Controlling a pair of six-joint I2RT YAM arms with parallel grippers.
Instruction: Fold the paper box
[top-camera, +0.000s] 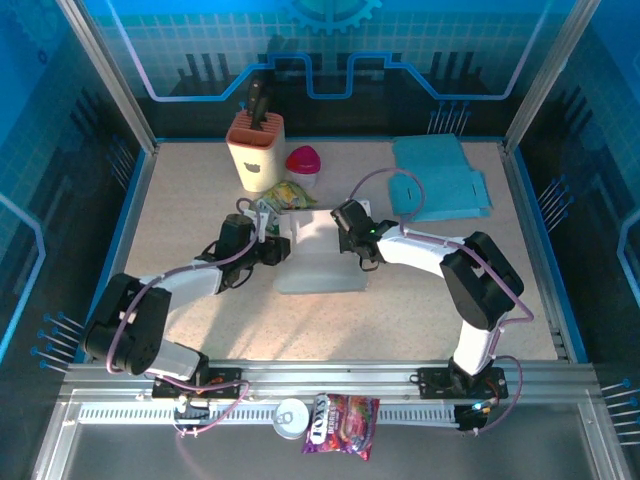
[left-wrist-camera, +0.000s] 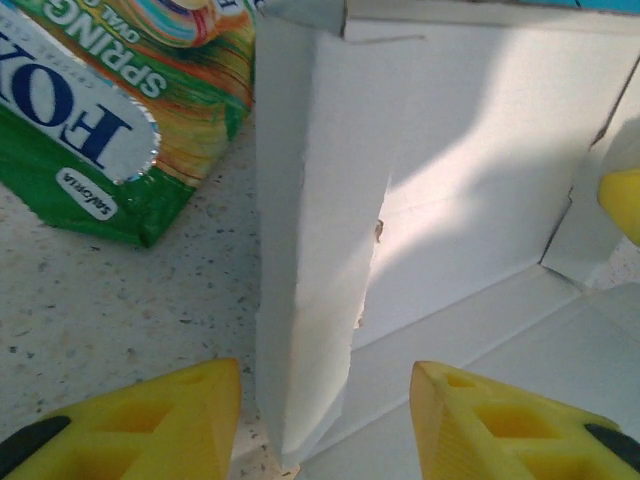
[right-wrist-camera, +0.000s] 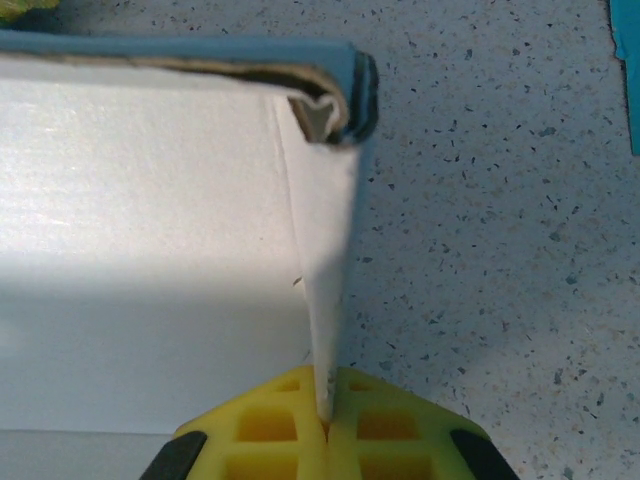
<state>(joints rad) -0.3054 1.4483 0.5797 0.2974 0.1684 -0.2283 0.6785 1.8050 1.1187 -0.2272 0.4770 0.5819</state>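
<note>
The white paper box (top-camera: 318, 255) lies partly folded in the middle of the table, its side walls raised. My left gripper (top-camera: 270, 243) is at its left wall. In the left wrist view this gripper (left-wrist-camera: 325, 415) is open, yellow fingers (left-wrist-camera: 150, 420) standing on either side of the upright left wall (left-wrist-camera: 310, 250) without touching it. My right gripper (top-camera: 352, 240) is at the right wall. Its pads (right-wrist-camera: 270, 430) are shut on the thin edge of the right wall (right-wrist-camera: 325, 290), whose top rim shows a blue outer face (right-wrist-camera: 200, 50).
A green snack bag (left-wrist-camera: 110, 110) lies just left of the box; it is the green bag (top-camera: 288, 193) behind the box. A beige knife block (top-camera: 257, 148) and a pink-lidded cup (top-camera: 304, 163) stand further back. Flat blue sheets (top-camera: 440, 178) lie at the back right.
</note>
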